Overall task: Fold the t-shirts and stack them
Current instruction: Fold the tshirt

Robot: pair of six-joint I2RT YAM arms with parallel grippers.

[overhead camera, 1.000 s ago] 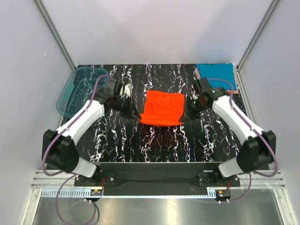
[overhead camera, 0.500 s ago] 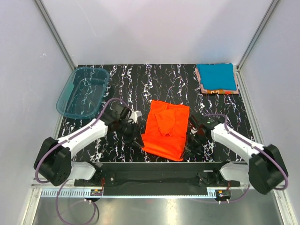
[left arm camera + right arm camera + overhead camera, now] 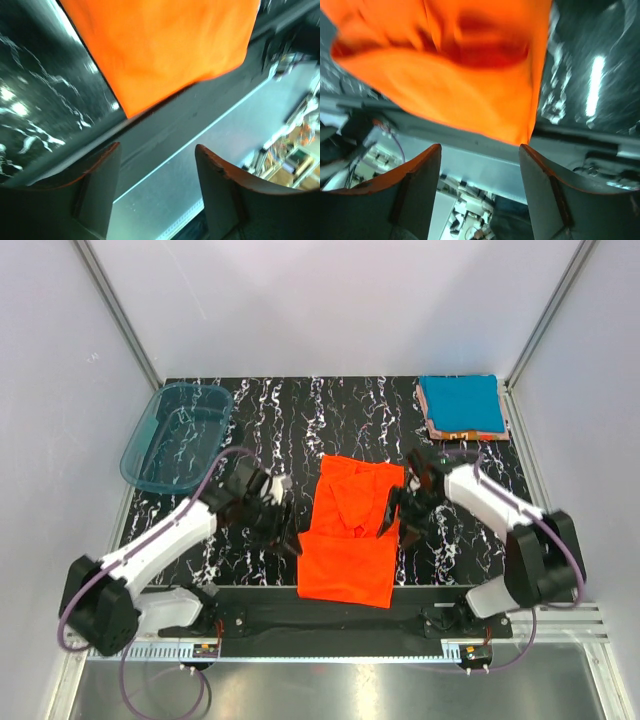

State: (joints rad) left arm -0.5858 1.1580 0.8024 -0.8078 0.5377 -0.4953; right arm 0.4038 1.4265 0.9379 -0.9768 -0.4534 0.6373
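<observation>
A bright orange-red t-shirt [image 3: 350, 530] lies on the black marbled table [image 3: 300, 420], its near edge hanging over the table's front edge; the far part is rumpled with a fold. My left gripper [image 3: 285, 532] is open at the shirt's left side with nothing between its fingers. My right gripper [image 3: 395, 515] is open at the shirt's right side, also empty. In the wrist views the orange cloth [image 3: 165, 50] [image 3: 465, 75] fills the top, beyond the open left gripper [image 3: 157, 155] and right gripper [image 3: 480, 155]. A folded teal blue t-shirt [image 3: 460, 403] tops a stack with pinkish-orange edges at the back right.
A translucent teal plastic tub [image 3: 175, 435] stands at the back left of the table. White walls and metal posts enclose the table. A metal rail [image 3: 330, 640] runs below the table's front edge.
Both grippers went from shut on the orange-red shirt to open, letting it go. The shirt was drawn toward the near edge and now lies spread out, overhanging the front.
</observation>
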